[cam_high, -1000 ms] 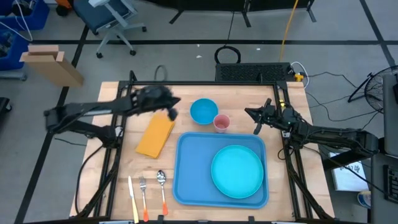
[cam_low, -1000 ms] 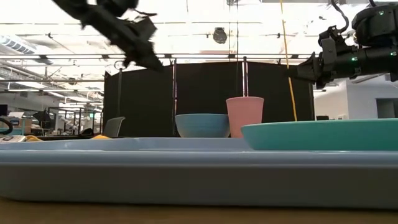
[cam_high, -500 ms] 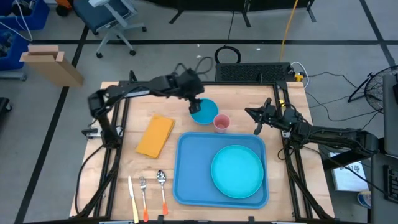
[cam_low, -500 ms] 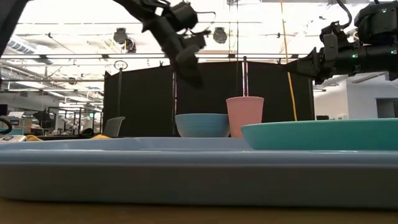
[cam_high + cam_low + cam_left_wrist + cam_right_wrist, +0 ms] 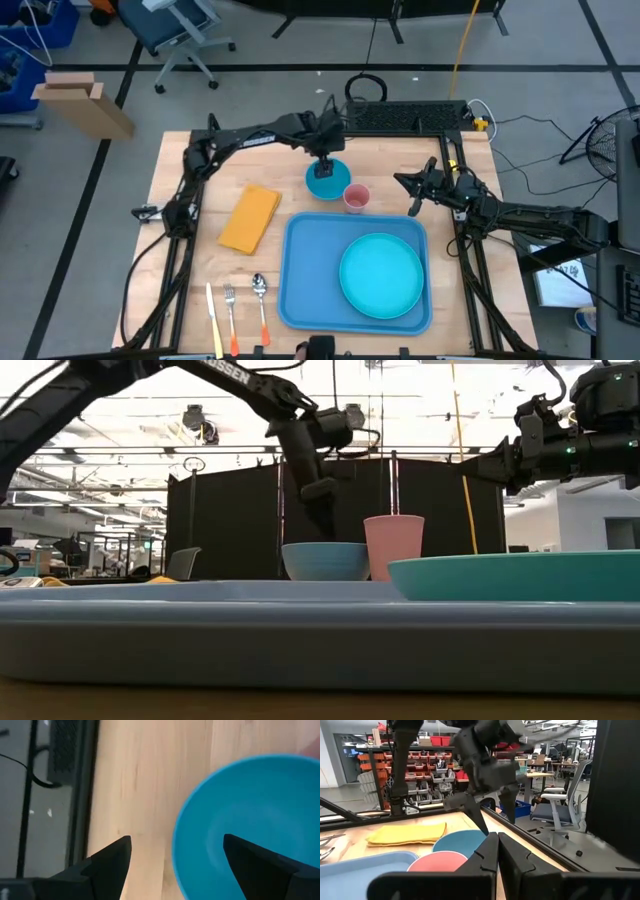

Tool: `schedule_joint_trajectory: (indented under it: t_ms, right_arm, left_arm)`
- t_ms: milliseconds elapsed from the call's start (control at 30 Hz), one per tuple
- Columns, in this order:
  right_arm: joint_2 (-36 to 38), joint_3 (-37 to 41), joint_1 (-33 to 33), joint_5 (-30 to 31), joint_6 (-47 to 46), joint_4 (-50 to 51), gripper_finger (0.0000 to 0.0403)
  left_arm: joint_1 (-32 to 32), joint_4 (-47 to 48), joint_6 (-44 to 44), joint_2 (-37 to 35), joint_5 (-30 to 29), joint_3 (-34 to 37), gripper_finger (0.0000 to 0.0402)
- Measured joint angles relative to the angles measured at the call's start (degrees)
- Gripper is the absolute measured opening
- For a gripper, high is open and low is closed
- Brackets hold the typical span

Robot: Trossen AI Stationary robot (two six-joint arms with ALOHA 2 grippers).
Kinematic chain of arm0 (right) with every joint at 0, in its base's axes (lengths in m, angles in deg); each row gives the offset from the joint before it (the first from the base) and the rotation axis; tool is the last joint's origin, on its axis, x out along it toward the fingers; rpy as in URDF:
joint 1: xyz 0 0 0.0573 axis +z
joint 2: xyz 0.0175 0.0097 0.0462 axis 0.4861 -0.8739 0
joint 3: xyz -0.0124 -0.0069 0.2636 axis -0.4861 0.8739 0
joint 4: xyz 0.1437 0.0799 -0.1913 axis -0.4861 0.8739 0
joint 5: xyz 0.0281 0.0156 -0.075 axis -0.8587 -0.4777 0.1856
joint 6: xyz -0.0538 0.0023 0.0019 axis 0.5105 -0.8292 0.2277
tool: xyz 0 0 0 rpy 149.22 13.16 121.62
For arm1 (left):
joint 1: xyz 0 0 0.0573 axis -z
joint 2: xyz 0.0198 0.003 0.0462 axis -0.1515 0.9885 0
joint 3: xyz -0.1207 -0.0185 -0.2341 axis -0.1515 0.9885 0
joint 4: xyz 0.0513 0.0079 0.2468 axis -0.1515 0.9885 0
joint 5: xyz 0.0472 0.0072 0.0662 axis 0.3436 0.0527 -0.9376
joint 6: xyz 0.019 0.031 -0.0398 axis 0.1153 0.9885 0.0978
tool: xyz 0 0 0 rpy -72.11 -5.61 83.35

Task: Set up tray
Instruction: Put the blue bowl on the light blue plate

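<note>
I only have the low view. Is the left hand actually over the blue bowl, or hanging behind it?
Observer: From above, the left hand is right over the blue bowl.
Operator: Lined up to take the rim?
Observer: Its wrist view shows open fingers straddling the rim, one over the wood and one over the bowl's inside.
Operator: What's on the tray?
Observer: Only the turquoise plate sits on the tray. The pink cup stands off it, beside the bowl. The right hand waits to the right of the cup.
</note>
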Motion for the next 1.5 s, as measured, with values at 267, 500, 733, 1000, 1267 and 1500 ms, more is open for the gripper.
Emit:
schedule_joint_trajectory:
  t_ms: [267,500,733,1000,1267,1500]
  right_arm:
    - [-0.01,0.00,0.00,0.22,0.94,-0.92,0.0000]
    - [-0.02,0.00,-0.07,0.28,2.35,-3.26,0.0000]
    - [-0.04,0.02,-0.07,0.30,3.87,-4.17,0.0000]
    - [-0.04,0.02,-0.07,0.30,4.35,-4.13,0.0000]
    - [-0.04,0.02,-0.07,0.29,4.72,-4.14,0.0000]
    - [-0.07,0.02,-0.07,0.19,3.88,-4.13,0.0000]
  left_arm:
    - [-1.74,3.39,1.18,4.94,1.26,-2.68,0.0322]
    - [-2.45,1.96,1.69,5.77,1.68,0.09,0.0321]
    - [-2.20,-3.84,1.71,5.75,2.35,3.40,0.0318]
    - [-2.05,-8.64,0.02,5.73,2.76,6.56,0.0209]
    - [-2.16,-9.51,-3.51,4.92,-0.06,4.86,0.0028]
    - [-2.14,-3.81,-3.41,4.55,2.96,1.45,0.0015]
